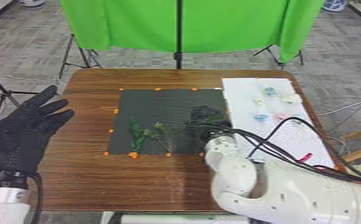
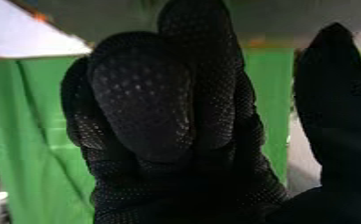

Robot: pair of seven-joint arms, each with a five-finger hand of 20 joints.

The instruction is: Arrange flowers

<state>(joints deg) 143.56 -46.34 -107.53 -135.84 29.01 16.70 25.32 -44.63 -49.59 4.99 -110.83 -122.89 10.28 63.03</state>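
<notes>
My left hand (image 1: 25, 131) is at the table's left edge, open. On the right part of the dark mat (image 1: 154, 105) lies my right hand (image 1: 205, 119), its glove hard to separate from the mat. In the right wrist view the right hand (image 2: 207, 75) has relaxed, slightly bent fingers, with the thumb apart and nothing visible between. Three green sprigs lie on the mat: a leafy one (image 1: 136, 135), a branching one (image 1: 160, 134) and one by my right hand. Small pale flowers, including a blue one (image 1: 269, 91), a white one (image 1: 292, 99) and a pink one (image 1: 280, 117), rest on the white sheet (image 1: 240, 90).
A red object (image 1: 305, 157) lies on the white sheet near the right arm. Orange marks surround the mat on the brown table (image 1: 79, 170). Black cables run over the right arm. Beyond the table's far edge hangs a green cloth (image 1: 132, 25) on stands.
</notes>
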